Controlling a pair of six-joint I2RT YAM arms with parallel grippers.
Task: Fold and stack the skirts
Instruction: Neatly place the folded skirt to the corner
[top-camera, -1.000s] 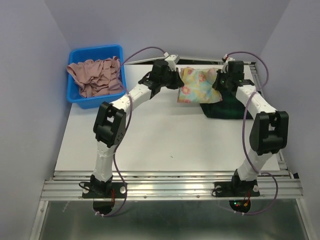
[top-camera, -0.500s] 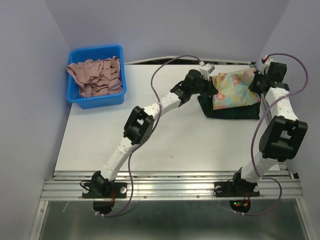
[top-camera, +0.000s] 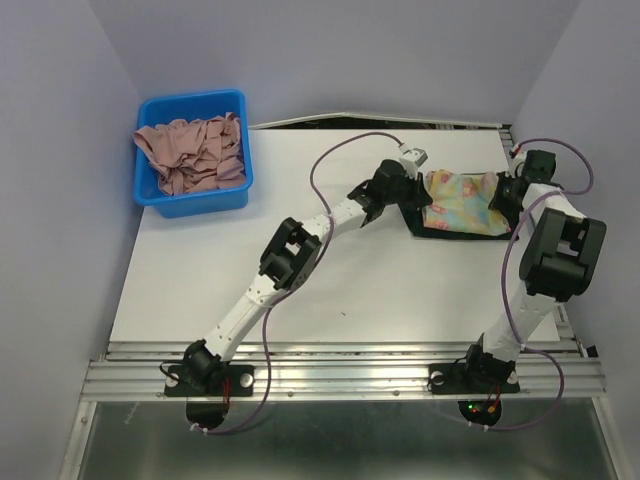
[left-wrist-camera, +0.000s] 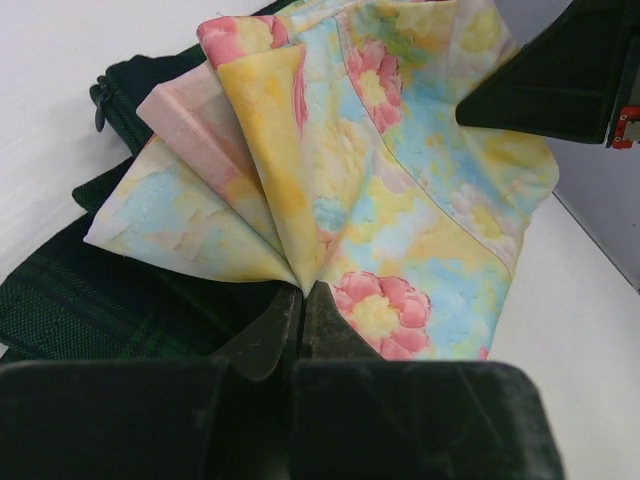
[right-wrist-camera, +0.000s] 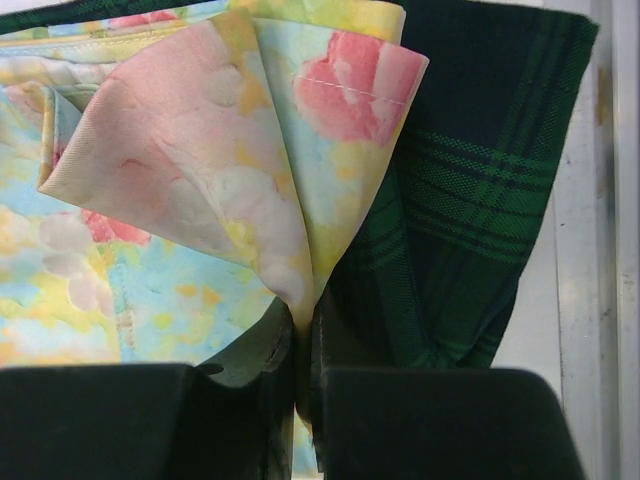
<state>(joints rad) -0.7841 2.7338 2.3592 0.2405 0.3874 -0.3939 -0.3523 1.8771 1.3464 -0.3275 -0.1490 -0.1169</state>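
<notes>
Both arms are being extended toward the upper right of the top view, the left one stretched long across the white table. The floral skirt is being pinched at its left edge by the left gripper and at its right edge by the right gripper, each pair of jaws clamped together on a gathered fold. Two skirts are being shown, the floral one being supported by the plaid skirt. One blue bin, heaped with pinkish cloth, is being shown at upper left. The table is being enclosed by lavender walls.
</notes>
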